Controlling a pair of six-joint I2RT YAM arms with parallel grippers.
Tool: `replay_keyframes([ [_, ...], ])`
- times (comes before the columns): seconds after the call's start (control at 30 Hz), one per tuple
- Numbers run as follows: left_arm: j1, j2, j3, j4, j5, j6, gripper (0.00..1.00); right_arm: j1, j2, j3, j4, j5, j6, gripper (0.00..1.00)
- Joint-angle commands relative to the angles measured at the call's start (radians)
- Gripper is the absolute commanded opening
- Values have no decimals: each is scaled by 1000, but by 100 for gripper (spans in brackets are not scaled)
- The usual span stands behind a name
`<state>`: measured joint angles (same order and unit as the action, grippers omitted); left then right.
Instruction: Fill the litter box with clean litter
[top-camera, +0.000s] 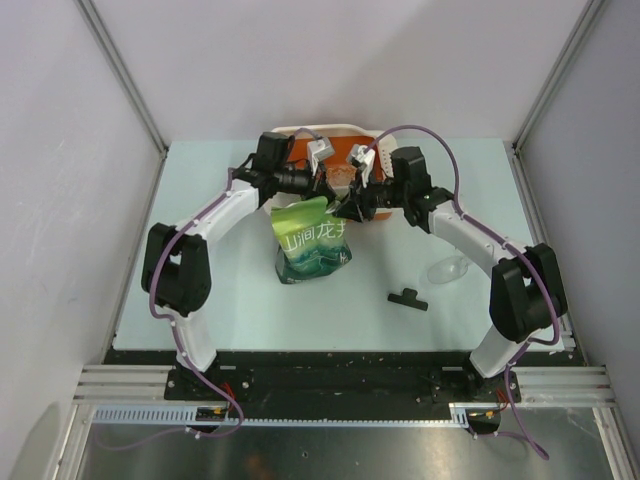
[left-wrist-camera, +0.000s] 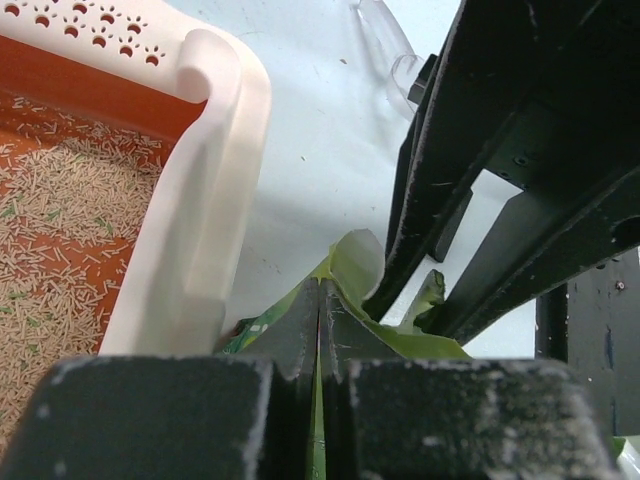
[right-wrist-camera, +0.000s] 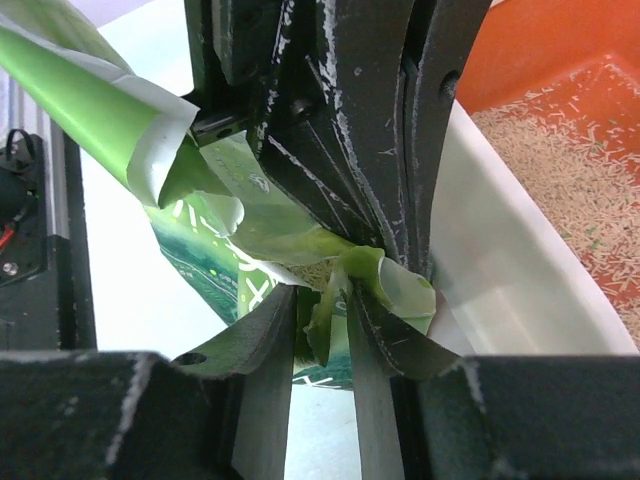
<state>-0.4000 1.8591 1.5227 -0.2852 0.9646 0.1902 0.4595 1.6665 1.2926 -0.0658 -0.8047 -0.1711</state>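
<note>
- A pale table (top-camera: 200, 290) is seen under everything; the 2 arms are bolted at its near edge.
- The litter box (top-camera: 300, 131) is set at the far middle of the table, partly hidden behind both claws. Its wide cream rim (left-wrist-camera: 215, 200) and orange inside are shown by both wrist views, and a white perforated section (left-wrist-camera: 90, 25) is seen at one end.
- A green pouch (top-camera: 312, 245) with white characters is held up by its top edge just in front of the near rim of the box (right-wrist-camera: 500, 270), its body hanging toward the table. Whether its bottom touches the table cannot be told.
- The clean litter (left-wrist-camera: 60, 220) is spread as a thin, loose layer of pale grains on the box floor, with orange showing through between the grains (right-wrist-camera: 570, 170).
- The left claw (left-wrist-camera: 318, 300) is pressed fully together, with the pouch's edge (left-wrist-camera: 355, 265) pinched between its fingers.
- The right claw (right-wrist-camera: 322, 300) is kept narrow, and a crumpled fold of the pouch's rim (right-wrist-camera: 90, 110) is caught between its fingers, close against the left claw.
- A clear plastic item (top-camera: 448, 270) is left lying on the table under the right arm, well apart from the box.
- A small black piece (top-camera: 407, 298) is seen on the table near the clear item.
</note>
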Motion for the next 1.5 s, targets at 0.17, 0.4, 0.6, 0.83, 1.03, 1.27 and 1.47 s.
replay_keyframes([
  [0.17,-11,2,51,12,30,-43,0,-24,-48,47,-17,20,-79,34],
  [0.4,9,5,57,12,-6,-55,0,-12,-19,47,-46,-50,-39,26],
  [0.6,27,8,70,12,-10,-74,0,48,9,47,34,-50,15,23],
  [0.83,36,11,62,11,-1,-81,0,12,-11,51,1,-47,2,32],
  [1.03,44,25,97,12,-24,-92,0,-105,-48,129,-104,-65,-25,64],
  [1.27,85,26,159,11,-79,-113,6,-194,-31,154,-192,-166,-71,80],
  [1.47,164,-15,200,-18,-102,-156,8,-190,10,155,-124,-313,-67,88],
])
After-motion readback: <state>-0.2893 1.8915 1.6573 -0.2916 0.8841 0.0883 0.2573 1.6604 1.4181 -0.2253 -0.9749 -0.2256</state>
